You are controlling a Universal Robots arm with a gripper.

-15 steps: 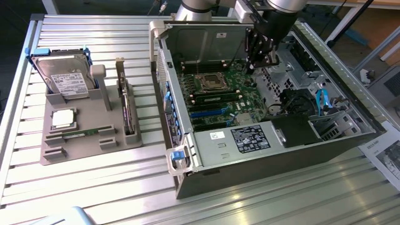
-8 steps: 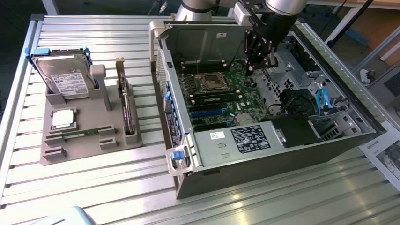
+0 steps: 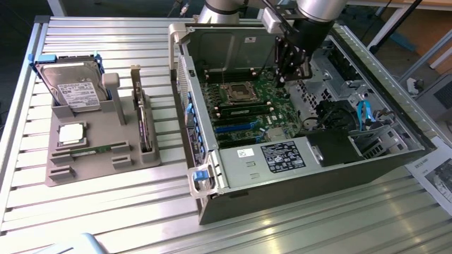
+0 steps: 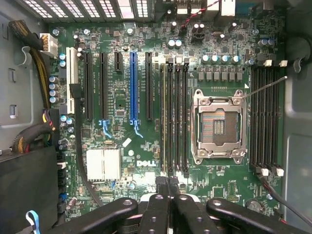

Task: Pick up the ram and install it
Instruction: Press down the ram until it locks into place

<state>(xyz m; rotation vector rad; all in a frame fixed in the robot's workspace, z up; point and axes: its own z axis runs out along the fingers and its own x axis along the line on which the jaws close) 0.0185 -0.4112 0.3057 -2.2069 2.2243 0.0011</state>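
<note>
One ram (image 3: 92, 152), a thin green strip, lies in a slot of the grey holder (image 3: 106, 119) at the exterior view's left. A second green strip (image 4: 164, 122) stands edge-on in a memory slot beside the empty processor socket (image 4: 218, 126) on the motherboard (image 3: 244, 108). My gripper (image 3: 284, 80) hangs inside the open computer case, well above the board near the socket. In the wrist view its fingertips (image 4: 163, 184) meet over the end of the memory slots, and I see nothing between them. The gripper (image 4: 168, 182) is shut.
The holder also carries a hard drive (image 3: 74, 87), a square silver processor (image 3: 71, 133) and a dark expansion card (image 3: 145, 124) standing on edge. The case walls (image 3: 185, 69), power supply (image 3: 282, 154) and cable bundles (image 3: 353, 116) surround the board. A slatted metal table (image 3: 106, 211) lies beneath.
</note>
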